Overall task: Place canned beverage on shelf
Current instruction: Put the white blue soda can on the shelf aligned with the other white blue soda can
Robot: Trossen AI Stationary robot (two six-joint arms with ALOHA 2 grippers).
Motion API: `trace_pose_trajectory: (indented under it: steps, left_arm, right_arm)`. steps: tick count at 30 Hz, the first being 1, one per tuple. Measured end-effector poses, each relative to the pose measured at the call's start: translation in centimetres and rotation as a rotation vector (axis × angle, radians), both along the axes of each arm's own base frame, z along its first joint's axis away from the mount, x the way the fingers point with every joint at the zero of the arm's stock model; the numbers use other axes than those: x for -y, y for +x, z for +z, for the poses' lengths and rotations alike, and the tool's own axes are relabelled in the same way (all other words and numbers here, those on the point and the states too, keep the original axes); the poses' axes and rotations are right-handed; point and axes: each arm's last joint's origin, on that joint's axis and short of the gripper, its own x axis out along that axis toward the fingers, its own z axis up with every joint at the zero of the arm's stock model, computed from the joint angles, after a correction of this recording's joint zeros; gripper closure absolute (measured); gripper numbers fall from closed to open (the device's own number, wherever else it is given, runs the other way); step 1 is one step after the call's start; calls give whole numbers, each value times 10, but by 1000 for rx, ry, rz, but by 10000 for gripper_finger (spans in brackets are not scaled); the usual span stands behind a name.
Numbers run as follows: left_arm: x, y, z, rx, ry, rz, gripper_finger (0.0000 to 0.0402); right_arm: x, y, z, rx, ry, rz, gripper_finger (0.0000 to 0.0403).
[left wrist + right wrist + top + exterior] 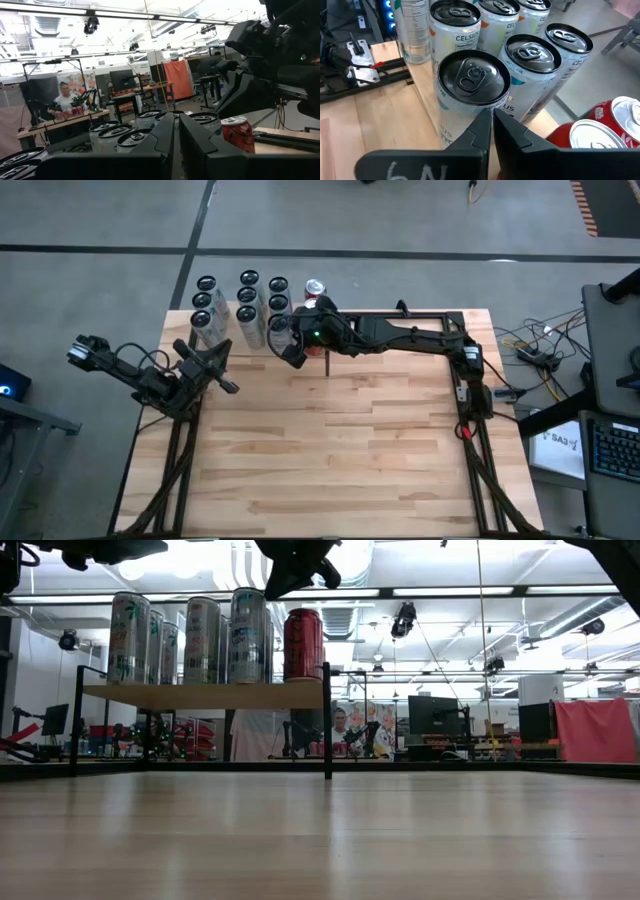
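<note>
The shelf [200, 695] stands at the table's far left on thin black posts. Several tall silver cans [245, 305] stand upright on it, with a red can [303, 645] at its right end. My right gripper [492, 122] is shut with nothing in it. It hovers at the shelf's near edge, just above and in front of the nearest silver can [472, 80]. In the high view it [297, 358] reaches in from the right. My left gripper [228, 385] is shut and held up at the table's left, pointing toward the cans [150, 125].
Bare pale tabletop [340, 440] stretches from the shelf to the near edge. Black frame rails [470, 410] run along the table's sides. Cables and a keyboard [610, 450] lie off the right side. A person [340, 730] sits at a desk beyond the table.
</note>
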Motion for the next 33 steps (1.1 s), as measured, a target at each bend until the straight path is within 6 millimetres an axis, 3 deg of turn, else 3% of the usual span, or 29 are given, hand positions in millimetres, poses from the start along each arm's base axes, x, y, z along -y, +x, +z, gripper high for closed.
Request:
trace_pose_trajectory:
  steps: [5,12,17,21,33]
  left_arm:
    - [0,1,-1,-16,7,0,390]
    - [3,7,-8,-128,59,1,390]
    - [4,8,-9,-137,66,-1,390]
    - [4,8,-9,-148,74,2,390]
    - [4,8,-9,-148,74,1,390]
  right_arm:
    - [-1,0,1,0,-1,2,390]
    - [-4,-5,18,-2,-21,14,390]
    - [-12,-10,23,-75,-52,99,390]
    - [-15,-11,18,-127,-23,212,390]
    - [-12,8,-7,-190,-65,242,390]
